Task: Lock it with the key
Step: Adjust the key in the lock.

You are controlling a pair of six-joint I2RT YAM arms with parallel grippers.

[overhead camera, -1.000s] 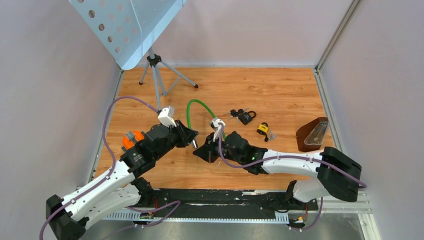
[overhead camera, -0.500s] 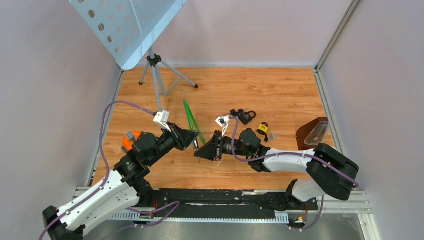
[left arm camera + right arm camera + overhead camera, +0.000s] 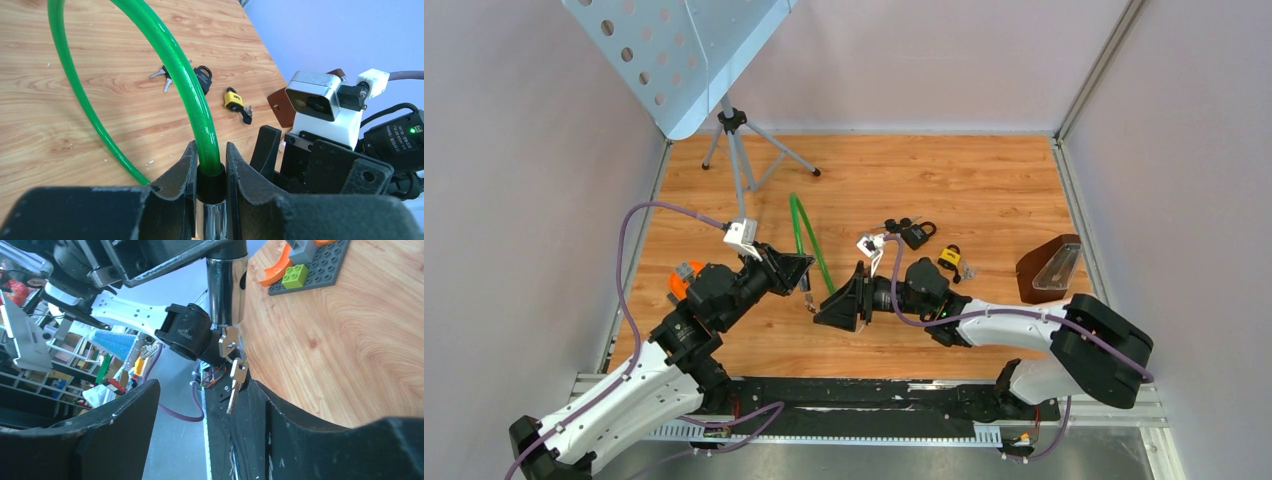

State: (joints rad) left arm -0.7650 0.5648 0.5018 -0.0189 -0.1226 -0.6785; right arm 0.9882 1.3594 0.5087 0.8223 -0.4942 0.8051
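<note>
Wooden worktop (image 3: 984,180): toward its near edge, the left end effector (image 3: 210,152) clamps the metal end of the green cable lock (image 3: 187,85); the right end effector (image 3: 202,390) stands open, facing the dangling keys (image 3: 235,374).

Robot lab, enclosed test cell. Wood-look tabletop (image 3: 984,190) boxed in by plain pale wall panels (image 3: 534,150). Arm bases (image 3: 1034,380) bolted to alu rail (image 3: 824,432) at near edge, purple cables (image 3: 621,270) looping off. Tripod (image 3: 732,120) w/ perforated metal sheet (image 3: 674,50) at back. Cluttered storage shelves (image 3: 45,375) beyond table edge in right wrist view.
</note>
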